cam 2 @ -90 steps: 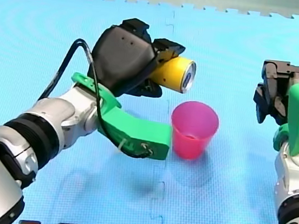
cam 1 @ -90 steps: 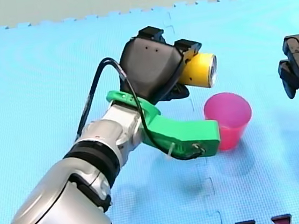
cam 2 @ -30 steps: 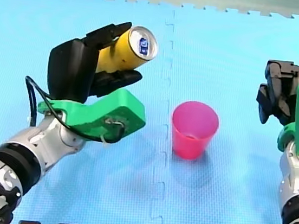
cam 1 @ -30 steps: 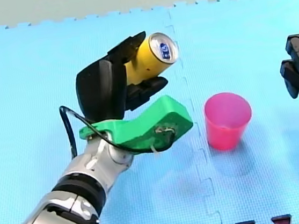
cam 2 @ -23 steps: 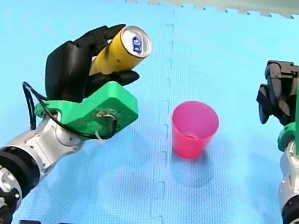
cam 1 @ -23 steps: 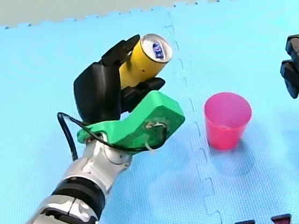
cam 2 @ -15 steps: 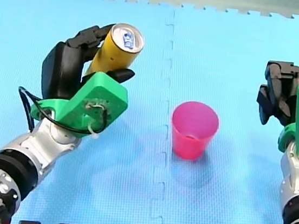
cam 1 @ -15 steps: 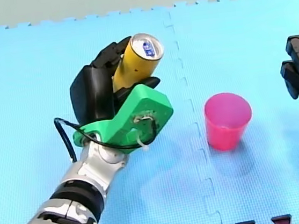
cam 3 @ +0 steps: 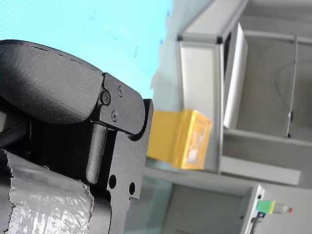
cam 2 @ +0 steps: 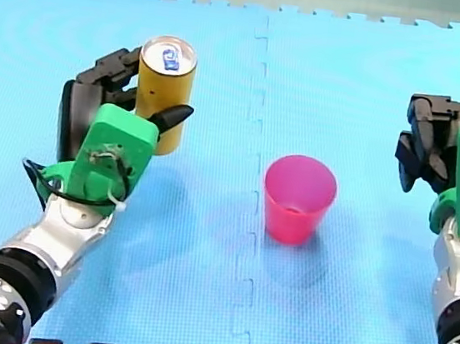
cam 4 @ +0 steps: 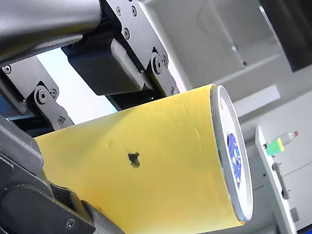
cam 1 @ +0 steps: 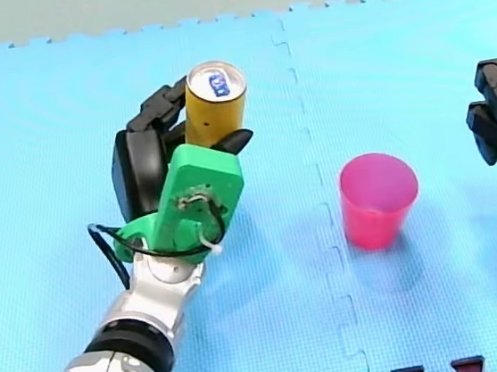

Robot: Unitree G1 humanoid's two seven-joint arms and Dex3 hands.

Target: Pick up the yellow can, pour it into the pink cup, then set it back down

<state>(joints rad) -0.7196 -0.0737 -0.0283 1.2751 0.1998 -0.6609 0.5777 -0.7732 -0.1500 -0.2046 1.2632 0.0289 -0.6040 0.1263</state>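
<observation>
The yellow can [cam 2: 165, 88] is grasped by the left hand [cam 2: 81, 116] to the left of the seam in the blue foam mat [cam 2: 197, 302]. Black fingers [cam 2: 112, 69] are wrapped round its far side and the thumb is laid across its near side. The can is held upright, top uppermost, well apart from the pink cup [cam 2: 297, 199]. That posture is judged to suit setting it down after the pour. Its base is held clear of the mat.

In the second wrist view the can's wall is seen as thin, smooth yellow metal with faint creases and a small dark mark. It is capped by a silvery lid [cam 4: 234, 151] with a blue patch.

The cup, a tapered, glossy, open-topped plastic tumbler, is stood near the mat's middle, to the right of the seam. The mat is finely textured, with toothed interlocking edges. A green plastic mount [cam 2: 113, 153] is fixed at the left wrist.

Nothing is held by the right hand [cam 2: 428, 146] at the right edge. It is open.
</observation>
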